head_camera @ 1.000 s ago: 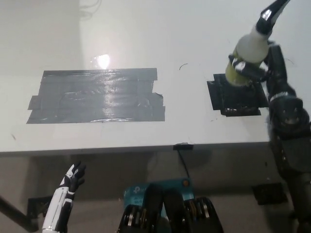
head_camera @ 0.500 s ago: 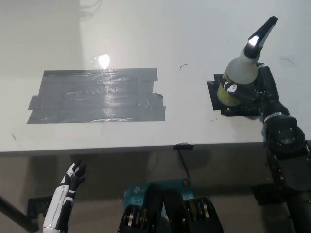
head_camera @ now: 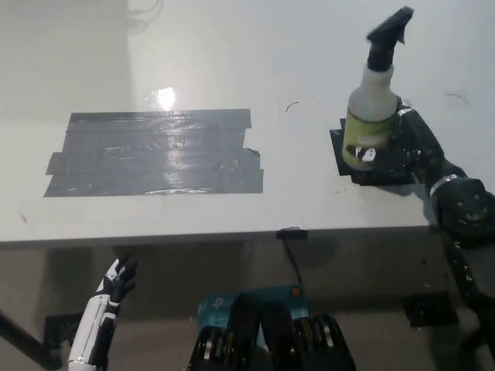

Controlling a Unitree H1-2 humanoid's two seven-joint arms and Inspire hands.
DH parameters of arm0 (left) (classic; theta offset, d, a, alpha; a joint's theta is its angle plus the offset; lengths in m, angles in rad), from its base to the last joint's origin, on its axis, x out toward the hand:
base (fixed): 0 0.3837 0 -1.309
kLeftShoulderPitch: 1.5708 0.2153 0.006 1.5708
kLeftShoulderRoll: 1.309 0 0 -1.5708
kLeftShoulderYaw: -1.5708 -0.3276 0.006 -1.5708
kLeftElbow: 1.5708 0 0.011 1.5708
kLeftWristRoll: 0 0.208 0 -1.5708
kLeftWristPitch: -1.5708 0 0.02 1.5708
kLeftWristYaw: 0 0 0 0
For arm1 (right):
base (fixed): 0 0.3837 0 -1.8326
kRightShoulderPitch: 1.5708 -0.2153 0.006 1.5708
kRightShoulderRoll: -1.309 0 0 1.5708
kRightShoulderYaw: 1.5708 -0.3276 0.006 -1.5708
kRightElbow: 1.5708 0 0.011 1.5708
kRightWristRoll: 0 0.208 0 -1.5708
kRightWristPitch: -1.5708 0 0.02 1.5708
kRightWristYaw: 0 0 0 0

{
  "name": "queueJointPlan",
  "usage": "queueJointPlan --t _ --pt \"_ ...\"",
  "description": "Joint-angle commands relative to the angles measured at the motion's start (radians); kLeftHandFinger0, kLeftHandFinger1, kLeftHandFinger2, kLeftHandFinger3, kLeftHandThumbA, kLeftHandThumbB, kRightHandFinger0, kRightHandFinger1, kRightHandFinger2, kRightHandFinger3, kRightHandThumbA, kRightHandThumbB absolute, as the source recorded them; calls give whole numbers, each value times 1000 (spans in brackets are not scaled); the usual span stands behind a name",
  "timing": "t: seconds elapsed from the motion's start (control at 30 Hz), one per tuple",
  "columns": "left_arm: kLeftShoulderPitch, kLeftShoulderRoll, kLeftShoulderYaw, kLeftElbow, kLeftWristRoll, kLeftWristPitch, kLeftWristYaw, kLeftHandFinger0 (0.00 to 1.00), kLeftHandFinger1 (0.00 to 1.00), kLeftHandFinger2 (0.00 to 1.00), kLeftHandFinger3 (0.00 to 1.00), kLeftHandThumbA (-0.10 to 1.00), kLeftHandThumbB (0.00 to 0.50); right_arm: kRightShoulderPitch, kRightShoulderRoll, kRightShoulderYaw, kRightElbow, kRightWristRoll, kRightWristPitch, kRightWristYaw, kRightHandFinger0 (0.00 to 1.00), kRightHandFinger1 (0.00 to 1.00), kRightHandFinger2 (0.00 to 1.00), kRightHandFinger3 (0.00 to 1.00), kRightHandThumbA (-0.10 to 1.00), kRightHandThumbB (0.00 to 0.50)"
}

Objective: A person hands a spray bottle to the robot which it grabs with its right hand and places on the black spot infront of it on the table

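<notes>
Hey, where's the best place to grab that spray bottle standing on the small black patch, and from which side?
Grip the round body of the spray bottle, below the narrow neck, coming in from the robot's right. The bottle stands upright on the small black patch, and the right hand is wrapped around it there. The black trigger head on top looks too narrow and uneven to hold. The left hand rests low, below the table.

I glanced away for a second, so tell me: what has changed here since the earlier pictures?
The black right hand lowered the white-and-yellow plastic spray bottle from a tilt to upright on the small black tape square, its fingers still around it. The large grey tape patch on the white table and the white left hand below the table edge stayed put.
</notes>
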Motion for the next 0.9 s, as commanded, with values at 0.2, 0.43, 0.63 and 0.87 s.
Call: queueJointPlan --t 0.2,0.43,0.63,0.87 --pt "7 8 5 -15 -1 -9 -2 1000 1000 1000 1000 1000 44 -50 -43 36 14 39 45 192 1000 1000 1000 1000 776 456" --pt "12 5 3 -13 0 -18 -2 1000 1000 1000 1000 1000 41 2 -69 -6 -28 69 57 201 1000 1000 1000 1000 834 500" --pt "6 11 6 -28 6 -5 -2 1000 1000 1000 1000 1000 37 105 -126 -120 -241 166 96 226 1000 1000 1000 1000 877 479" --pt "3 10 8 -27 -1 -6 -5 1000 1000 1000 1000 1000 34 260 -201 -226 -582 242 157 244 1000 1000 1000 1000 915 470"
